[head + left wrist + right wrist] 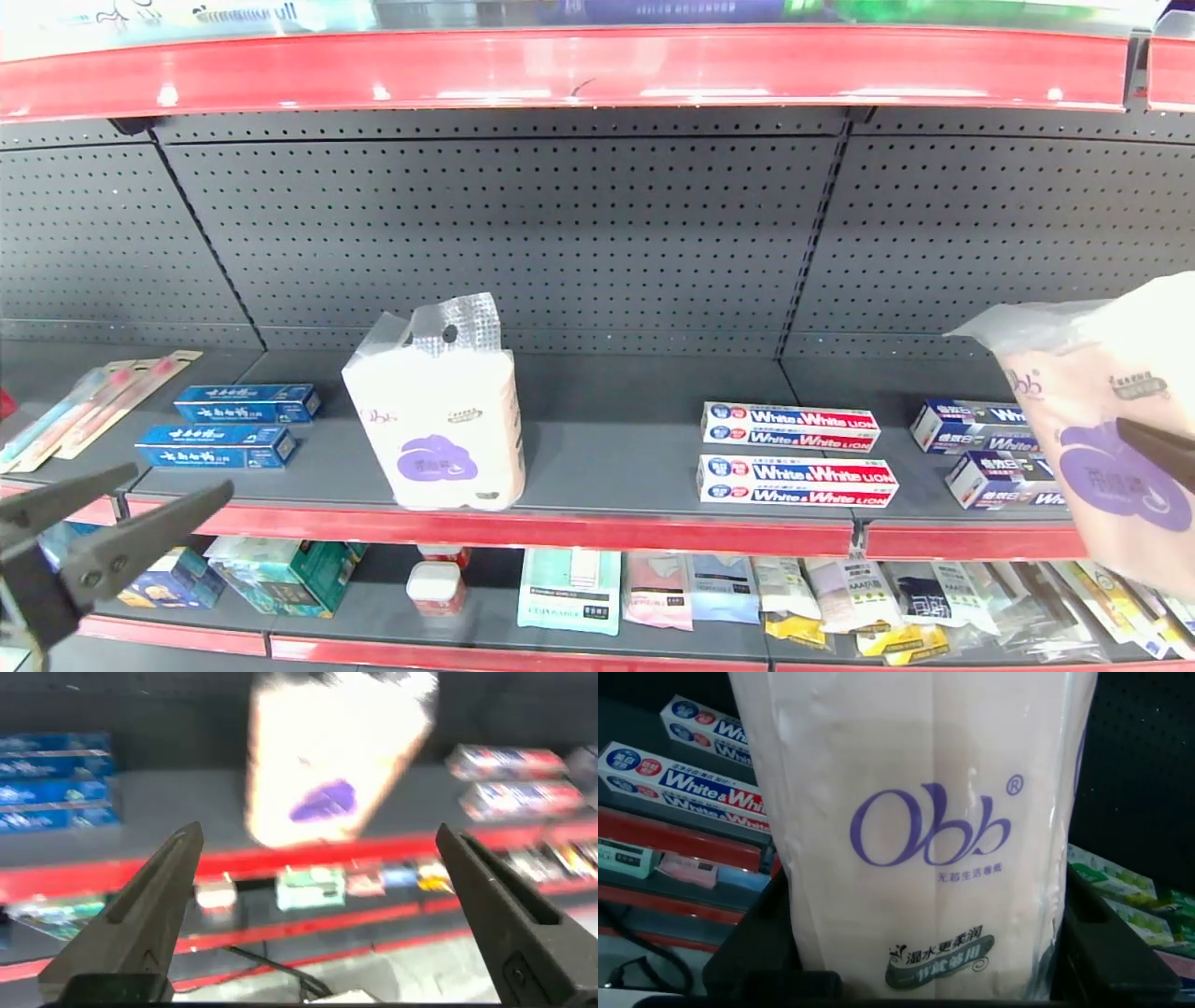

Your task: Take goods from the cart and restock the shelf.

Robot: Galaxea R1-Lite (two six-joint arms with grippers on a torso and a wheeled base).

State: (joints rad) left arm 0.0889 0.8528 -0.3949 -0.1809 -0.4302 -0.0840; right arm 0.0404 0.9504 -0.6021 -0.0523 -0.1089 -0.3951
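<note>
Right gripper [924, 952] clamps a tissue pack [1102, 420], raised at the right in front of the shelf [607, 439], above toothpaste boxes [990, 453]; left gripper [177, 483] sits low at the left, jaws wide, empty; second pack [439, 429] stands upright on the shelf.

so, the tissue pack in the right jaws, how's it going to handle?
Likely soft and squashy: the tissue pack is plastic-wrapped paper, so the jaws may dent it. Probably light for its bulk. Its glossy film could slip, and set upright it may tip, being tall like the pack on the shelf.
</note>
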